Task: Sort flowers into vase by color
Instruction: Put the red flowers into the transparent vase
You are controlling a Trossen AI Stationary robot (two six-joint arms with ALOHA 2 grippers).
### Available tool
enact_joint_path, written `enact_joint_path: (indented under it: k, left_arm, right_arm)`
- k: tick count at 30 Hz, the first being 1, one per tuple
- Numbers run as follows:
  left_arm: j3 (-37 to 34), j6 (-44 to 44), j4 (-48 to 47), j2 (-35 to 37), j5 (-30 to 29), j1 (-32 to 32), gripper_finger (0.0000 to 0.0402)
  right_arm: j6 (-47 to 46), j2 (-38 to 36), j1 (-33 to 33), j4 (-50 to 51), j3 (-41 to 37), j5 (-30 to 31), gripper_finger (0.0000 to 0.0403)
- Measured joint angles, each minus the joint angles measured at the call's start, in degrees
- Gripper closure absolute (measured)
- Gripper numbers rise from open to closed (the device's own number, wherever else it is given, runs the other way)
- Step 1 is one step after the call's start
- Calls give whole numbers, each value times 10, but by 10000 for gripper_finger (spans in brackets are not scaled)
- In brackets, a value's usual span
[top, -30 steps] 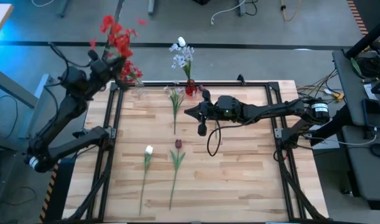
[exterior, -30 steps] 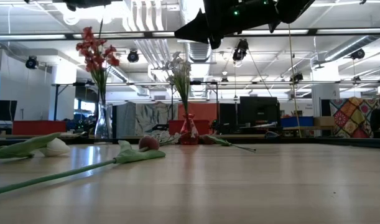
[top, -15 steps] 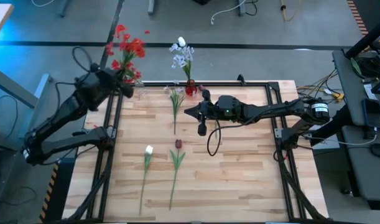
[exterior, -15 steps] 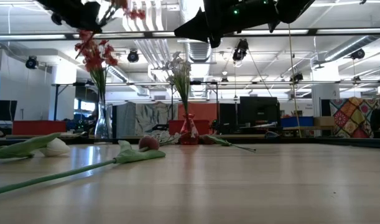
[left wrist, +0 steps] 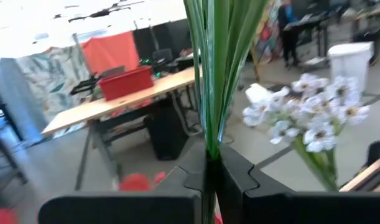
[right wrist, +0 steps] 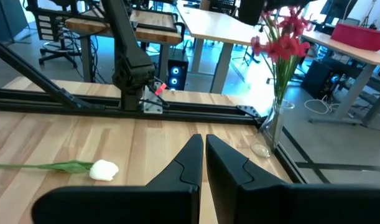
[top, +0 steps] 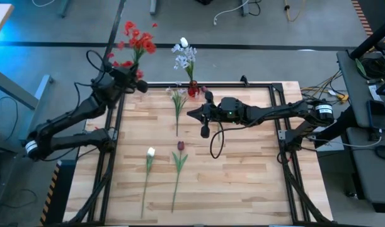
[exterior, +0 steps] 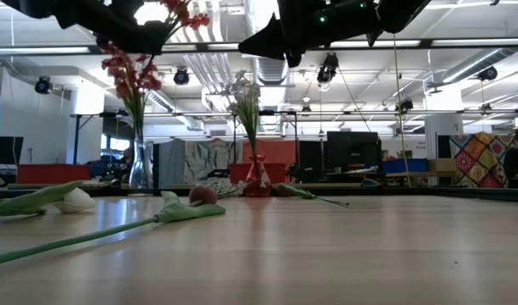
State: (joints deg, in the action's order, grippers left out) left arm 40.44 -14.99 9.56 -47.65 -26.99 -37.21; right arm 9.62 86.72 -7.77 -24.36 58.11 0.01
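High view: left gripper [top: 137, 86] clamps a red flower stem [top: 139, 45] by the far-left vase; white tulip [top: 150, 153], dark tulip [top: 180, 147], one spray [top: 178, 101] unsorted. Wrist: right gripper [right wrist: 203, 154] shut, empty, mid-table.

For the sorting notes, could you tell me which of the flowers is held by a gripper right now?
The red flower spray, clamped by its green stem in the left gripper above the table's far-left corner; the other flowers lie on the table or stand in vases.

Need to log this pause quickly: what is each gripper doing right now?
Left gripper: shut on the red flower's stem, above the table's far-left corner.
Right gripper: shut, holding nothing, hovering over the table.
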Motion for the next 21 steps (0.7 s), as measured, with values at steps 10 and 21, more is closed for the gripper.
enact_joint_path:
  k: [10, 21]
  left_arm:
    - [3, -11, 83, -59, 118, -9, 401]
    - [32, -36, -24, -12, 156, 102, 401]
  right_arm:
    - [-1, 0, 0, 0, 0, 0, 390]
    - [7, 0, 0, 2, -1, 0, 390]
